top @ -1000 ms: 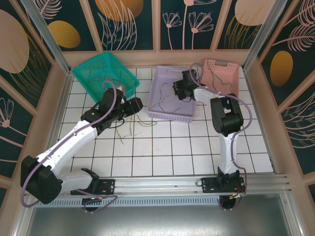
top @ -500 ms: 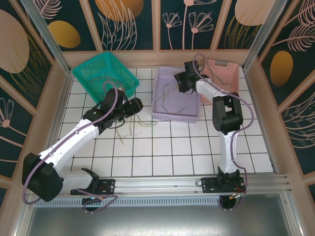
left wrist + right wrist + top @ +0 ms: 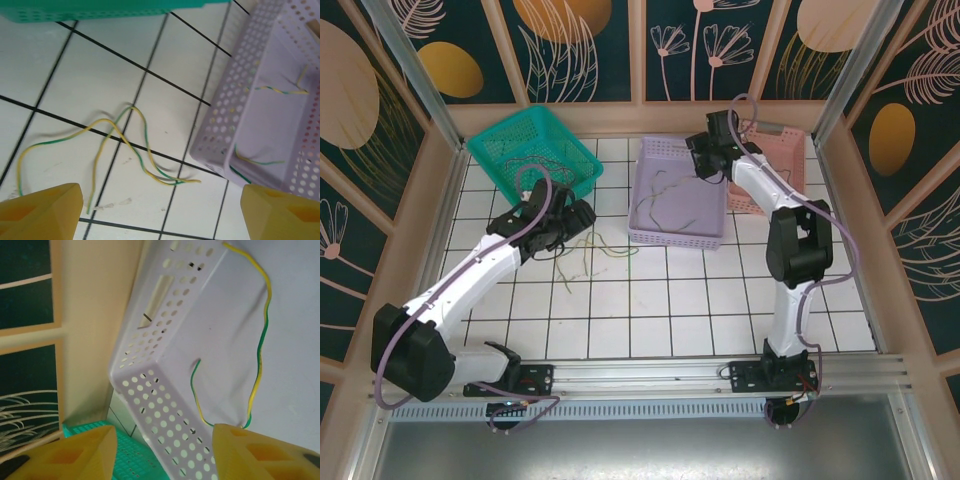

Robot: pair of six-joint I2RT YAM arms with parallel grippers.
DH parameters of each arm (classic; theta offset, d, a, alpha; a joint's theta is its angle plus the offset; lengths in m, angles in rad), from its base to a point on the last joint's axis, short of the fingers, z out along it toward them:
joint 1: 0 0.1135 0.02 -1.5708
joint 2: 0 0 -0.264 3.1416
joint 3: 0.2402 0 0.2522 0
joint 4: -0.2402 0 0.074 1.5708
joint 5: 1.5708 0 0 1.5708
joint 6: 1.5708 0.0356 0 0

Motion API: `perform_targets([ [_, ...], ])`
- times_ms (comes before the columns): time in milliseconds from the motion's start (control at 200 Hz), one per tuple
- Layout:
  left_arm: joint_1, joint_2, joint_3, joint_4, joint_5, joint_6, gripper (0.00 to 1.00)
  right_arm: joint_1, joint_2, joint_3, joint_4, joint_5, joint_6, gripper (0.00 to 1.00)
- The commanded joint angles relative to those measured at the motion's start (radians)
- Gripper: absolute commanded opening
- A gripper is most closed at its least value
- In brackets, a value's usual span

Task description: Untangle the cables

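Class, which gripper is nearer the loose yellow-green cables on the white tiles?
Left. The left gripper hovers right by the cables; the right gripper is over the purple basket's far end.

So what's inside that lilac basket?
A few thin yellow-green cables lie loose on the floor of the lilac basket. From overhead, the right gripper covers its far right corner, so anything there can't be seen.
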Motion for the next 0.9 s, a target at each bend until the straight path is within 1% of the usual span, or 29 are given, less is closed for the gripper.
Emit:
perform_targets([
  [0, 0.069, -0.025, -0.021, -0.069, 0.022, -0.053, 0.83, 0.004, -0.085, 0.004, 0.016, 0.026, -0.167, 0.47],
  [80, 0.118, -0.035, -0.089, -0.054, 0.082, -0.057, 0.8, 0.029, -0.142, -0.06, 0.095, -0.008, -0.362, 0.41],
  [135, 0.132, -0.031, -0.134, -0.044, 0.113, -0.058, 0.77, 0.053, -0.195, -0.146, 0.184, -0.093, -0.492, 0.37],
  [225, 0.137, -0.02, -0.212, -0.012, 0.148, -0.055, 0.72, 0.109, -0.297, -0.328, 0.285, -0.215, -0.646, 0.36],
  [280, 0.135, -0.017, -0.257, 0.006, 0.152, -0.046, 0.68, 0.164, -0.346, -0.405, 0.279, -0.245, -0.732, 0.36],
  [365, 0.136, -0.006, -0.296, 0.028, 0.121, 0.005, 0.61, 0.244, -0.392, -0.479, 0.222, -0.251, -0.839, 0.35],
  [415, 0.136, 0.008, -0.311, 0.057, 0.118, 0.058, 0.59, 0.3, -0.412, -0.516, 0.208, -0.253, -0.86, 0.34],
  [505, 0.136, 0.064, -0.313, 0.065, 0.115, 0.142, 0.57, 0.351, -0.445, -0.583, 0.224, -0.261, -0.839, 0.35],
  [585, 0.135, 0.115, -0.315, 0.091, 0.143, 0.196, 0.53, 0.377, -0.457, -0.608, 0.228, -0.259, -0.818, 0.34],
  [666, 0.135, 0.148, -0.343, 0.172, 0.203, 0.214, 0.5, 0.383, -0.457, -0.611, 0.226, -0.253, -0.803, 0.34],
  [726, 0.135, 0.178, -0.344, 0.197, 0.217, 0.222, 0.48, 0.383, -0.454, -0.605, 0.224, -0.245, -0.8, 0.34],
  [766, 0.135, 0.2, -0.336, 0.187, 0.208, 0.228, 0.45, 0.384, -0.451, -0.596, 0.219, -0.243, -0.803, 0.34],
  [896, 0.135, 0.228, -0.327, 0.145, 0.146, 0.237, 0.28, 0.384, -0.437, -0.564, 0.204, -0.238, -0.818, 0.33],
])
